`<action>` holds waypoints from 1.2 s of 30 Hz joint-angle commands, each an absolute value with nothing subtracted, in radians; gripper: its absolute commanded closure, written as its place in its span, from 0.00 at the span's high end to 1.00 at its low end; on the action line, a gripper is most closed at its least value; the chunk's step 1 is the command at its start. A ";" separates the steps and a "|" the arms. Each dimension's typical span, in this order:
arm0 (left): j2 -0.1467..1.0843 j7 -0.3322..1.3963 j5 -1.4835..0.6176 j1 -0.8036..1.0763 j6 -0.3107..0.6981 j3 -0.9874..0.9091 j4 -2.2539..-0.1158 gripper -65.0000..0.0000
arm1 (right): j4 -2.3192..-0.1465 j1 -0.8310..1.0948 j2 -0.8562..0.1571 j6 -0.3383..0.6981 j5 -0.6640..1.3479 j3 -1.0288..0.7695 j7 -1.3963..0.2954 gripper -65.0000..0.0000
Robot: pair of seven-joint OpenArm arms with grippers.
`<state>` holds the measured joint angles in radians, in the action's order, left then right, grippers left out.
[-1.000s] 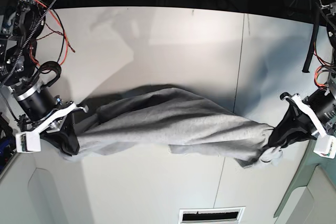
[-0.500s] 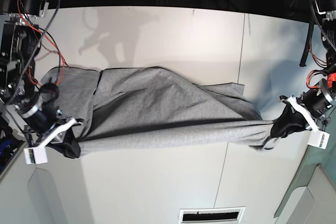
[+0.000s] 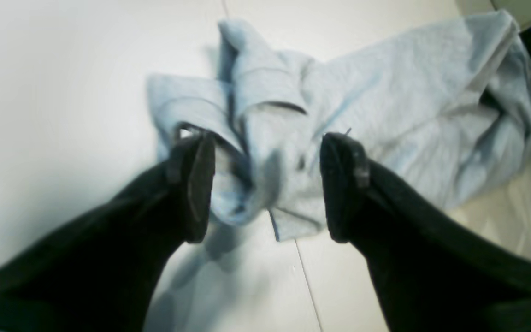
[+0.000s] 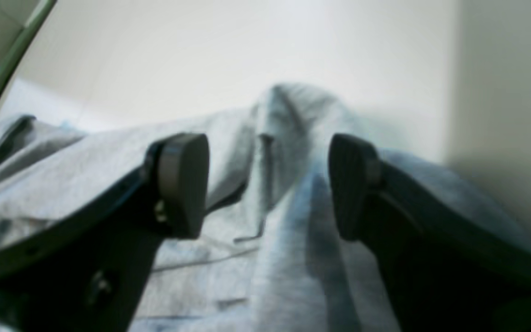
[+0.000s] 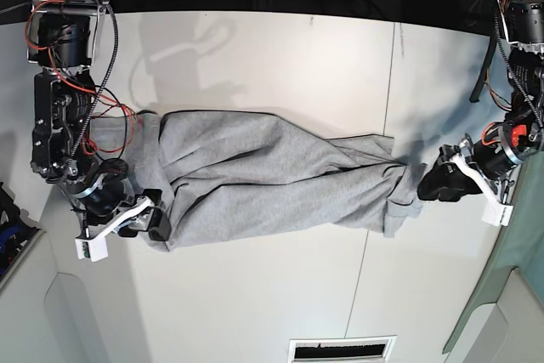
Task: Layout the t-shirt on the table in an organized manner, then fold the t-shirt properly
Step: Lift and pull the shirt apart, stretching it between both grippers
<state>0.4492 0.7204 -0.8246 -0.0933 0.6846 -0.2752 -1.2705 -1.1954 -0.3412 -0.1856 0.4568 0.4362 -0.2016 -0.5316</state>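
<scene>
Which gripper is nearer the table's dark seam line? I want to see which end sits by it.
Left. The left gripper hovers open over the t-shirt end lying on the seam line; the right gripper, also open, is at the far end.

t-shirt (image 5: 272, 172): 1 | worktop (image 5: 255, 57): 1 | arms: 2 | left gripper (image 3: 265, 184): 2 fingers | right gripper (image 4: 268, 184): 2 fingers
</scene>
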 commanded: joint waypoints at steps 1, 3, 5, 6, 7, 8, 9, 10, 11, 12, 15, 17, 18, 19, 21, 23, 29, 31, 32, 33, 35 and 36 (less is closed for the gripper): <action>0.465 0.729 -0.881 -0.097 0.698 -0.297 -1.306 0.58 | -1.235 -0.361 -0.205 0.460 0.450 -0.252 -0.529 0.62; 0.465 0.804 -0.932 -0.060 0.698 -0.321 -1.338 0.58 | -1.279 -0.338 -0.205 0.460 0.453 -0.344 -0.590 0.62; 0.465 0.842 -0.957 -0.013 0.698 -0.324 -1.350 0.58 | -1.304 -0.307 -0.206 0.460 0.453 -0.423 -0.631 0.62; 0.463 0.842 -0.964 0.009 0.698 -0.324 -1.350 0.58 | -1.305 -0.293 -0.208 0.460 0.453 -0.452 -0.636 0.62; 0.456 0.838 -0.968 0.030 0.698 -0.324 -1.350 0.58 | -1.305 -0.277 -0.211 0.458 0.453 -0.472 -0.636 0.62; 0.447 0.835 -0.968 0.047 0.698 -0.324 -1.350 0.58 | -1.303 -0.260 -0.215 0.453 0.451 -0.486 -0.633 0.62; 0.434 0.833 -0.966 0.059 0.698 -0.324 -1.350 0.58 | -1.301 -0.242 -0.219 0.448 0.449 -0.496 -0.628 0.62; 0.419 0.825 -0.953 0.068 0.698 -0.324 -1.350 0.58 | -1.299 -0.225 -0.224 0.445 0.448 -0.503 -0.623 0.62; 0.401 0.806 -0.926 0.073 0.698 -0.324 -1.350 0.58 | -1.298 -0.206 -0.234 0.440 0.448 -0.507 -0.618 0.62; 0.381 0.775 -0.879 0.077 0.698 -0.324 -1.348 0.58 | -1.296 -0.186 -0.246 0.437 0.447 -0.507 -0.604 0.62; 0.328 0.694 -0.762 0.078 0.698 -0.324 -1.325 0.58 | -1.279 -0.128 -0.284 0.411 0.424 -0.506 -0.560 0.62; 0.313 0.659 -0.739 0.077 0.680 -0.324 -1.294 0.58 | -1.258 -0.099 -0.297 0.411 0.425 -0.506 -0.543 0.62; 0.312 0.651 -0.735 0.074 0.681 -0.323 -1.277 0.58 | -1.245 -0.092 -0.298 0.412 0.426 -0.506 -0.542 0.62; 0.313 0.651 -0.735 0.068 0.681 -0.322 -1.256 0.58 | -1.230 -0.091 -0.295 0.412 0.426 -0.506 -0.542 0.62; 0.313 0.649 -0.727 0.047 0.682 -0.321 -1.215 0.58 | -1.189 -0.095 -0.291 0.411 0.426 -0.502 -0.528 0.62; 0.313 0.625 -0.716 0.027 0.681 -0.315 -1.177 0.58 | -1.148 -0.098 -0.290 0.412 0.426 -0.495 -0.486 0.62; 0.313 0.556 -0.641 -0.062 0.681 -0.232 -1.047 0.58 | -1.024 -0.128 -0.284 0.443 0.427 -0.466 -0.463 0.62; 0.313 0.544 -0.623 -0.077 0.680 -0.209 -1.017 0.58 | -1.019 -0.130 -0.270 0.450 0.429 -0.447 -0.463 0.62; 0.313 0.541 -0.623 -0.081 0.681 -0.200 -1.010 0.58 | -1.019 -0.130 -0.261 0.450 0.429 -0.437 -0.463 0.62; 0.313 0.542 -0.624 -0.081 0.681 -0.192 -1.007 0.58 | -1.019 -0.130 -0.250 0.450 0.428 -0.425 -0.463 0.62; 0.311 0.542 -0.623 -0.081 0.682 -0.181 -1.007 0.58 | -1.019 -0.130 -0.229 0.450 0.426 -0.401 -0.463 0.62; 0.308 0.543 -0.619 -0.080 0.683 -0.181 -1.007 0.58 | -1.019 -0.130 -0.219 0.450 0.426 -0.386 -0.463 0.62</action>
<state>0.3016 0.5152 -0.6434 -0.0753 0.6868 -0.1825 -1.0046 -1.0199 -0.1303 -0.2165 0.4496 0.4377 -0.3908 -0.4114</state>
